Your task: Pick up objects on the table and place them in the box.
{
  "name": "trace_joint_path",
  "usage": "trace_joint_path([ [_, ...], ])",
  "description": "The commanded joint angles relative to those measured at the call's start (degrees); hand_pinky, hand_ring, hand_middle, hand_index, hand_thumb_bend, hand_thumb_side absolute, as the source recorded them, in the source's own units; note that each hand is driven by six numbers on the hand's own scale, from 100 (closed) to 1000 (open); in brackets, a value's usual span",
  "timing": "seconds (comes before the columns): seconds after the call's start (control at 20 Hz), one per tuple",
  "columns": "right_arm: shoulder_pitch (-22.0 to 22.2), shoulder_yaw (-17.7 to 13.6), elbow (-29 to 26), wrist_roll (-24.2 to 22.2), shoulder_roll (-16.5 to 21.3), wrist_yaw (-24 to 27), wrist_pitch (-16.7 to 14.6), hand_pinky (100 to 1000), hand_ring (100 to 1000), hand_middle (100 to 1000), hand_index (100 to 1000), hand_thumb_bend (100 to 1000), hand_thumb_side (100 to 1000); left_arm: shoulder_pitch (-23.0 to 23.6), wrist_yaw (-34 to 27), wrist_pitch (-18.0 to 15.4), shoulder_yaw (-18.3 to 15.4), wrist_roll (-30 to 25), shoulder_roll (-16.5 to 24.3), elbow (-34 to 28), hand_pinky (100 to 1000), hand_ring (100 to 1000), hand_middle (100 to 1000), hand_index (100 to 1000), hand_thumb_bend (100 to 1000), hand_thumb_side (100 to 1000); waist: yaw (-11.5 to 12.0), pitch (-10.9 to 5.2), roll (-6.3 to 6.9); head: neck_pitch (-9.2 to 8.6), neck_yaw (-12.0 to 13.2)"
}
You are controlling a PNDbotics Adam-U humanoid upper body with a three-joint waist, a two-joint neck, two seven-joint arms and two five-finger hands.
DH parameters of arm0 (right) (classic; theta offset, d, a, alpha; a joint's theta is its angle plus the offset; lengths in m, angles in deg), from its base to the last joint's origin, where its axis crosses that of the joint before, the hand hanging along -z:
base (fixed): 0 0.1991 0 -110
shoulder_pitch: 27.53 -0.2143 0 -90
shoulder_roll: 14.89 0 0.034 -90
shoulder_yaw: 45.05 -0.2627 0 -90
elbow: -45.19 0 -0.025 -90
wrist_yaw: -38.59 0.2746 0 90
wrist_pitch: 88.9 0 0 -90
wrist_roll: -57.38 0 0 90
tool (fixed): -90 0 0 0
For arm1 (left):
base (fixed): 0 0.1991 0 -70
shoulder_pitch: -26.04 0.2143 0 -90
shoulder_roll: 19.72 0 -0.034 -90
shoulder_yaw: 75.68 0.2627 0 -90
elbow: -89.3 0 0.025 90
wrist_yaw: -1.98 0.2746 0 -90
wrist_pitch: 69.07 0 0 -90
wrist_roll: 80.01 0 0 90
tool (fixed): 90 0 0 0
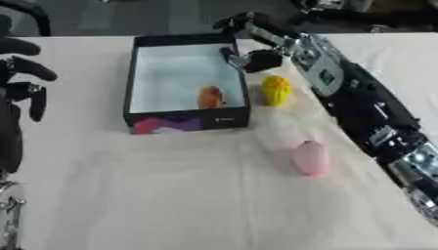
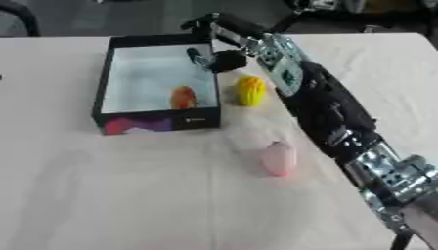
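White table (image 1: 171, 195), right hand (image 1: 248, 58) at box (image 1: 137, 78) rim, grip unclear, yellow object (image 1: 275, 90) just beside.

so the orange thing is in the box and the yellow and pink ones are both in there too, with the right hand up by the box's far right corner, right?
Not quite. The orange object is in the box, but the yellow object and pink object lie outside it on the table, to its right. The left eye view shows this. The right hand is at the box's far right corner.
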Motion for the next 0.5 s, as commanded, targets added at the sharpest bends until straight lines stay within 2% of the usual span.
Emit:
trace_joint_path([
  [0.05, -0.16, -1.1, -2.04, 0.92, 2.84, 0.53, 0.3, 830, 791, 701, 912, 100, 561, -0.44, 0.14, -0.08, -0.23, 0.21, 0.52, -1.07, 100, 456, 549, 796, 100, 803, -0.41, -0.18, -0.07, -0.11, 0.63],
  [0.25, 2.85, -2.84, -6.01, -0.12, 5.44, 4.88, 1.27, 833, 797, 700, 909, 100, 558, 0.08, 0.39, -0.11, -0.61, 0.6, 1.06, -0.89, 100, 456, 549, 796, 100, 805, -1.67, -0.43, -0.21, -0.11, 2.19],
  [0.5, 8.05, -4.14, -12.69, -4.96, 7.78, 10.18, 3.07, 842, 810, 715, 911, 100, 588, 0.92, 0.81, -0.09, -1.18, 1.28, 1.96, -0.57, 100, 456, 549, 796, 100, 806, -3.37, -0.85, -0.33, -0.11, 4.93],
])
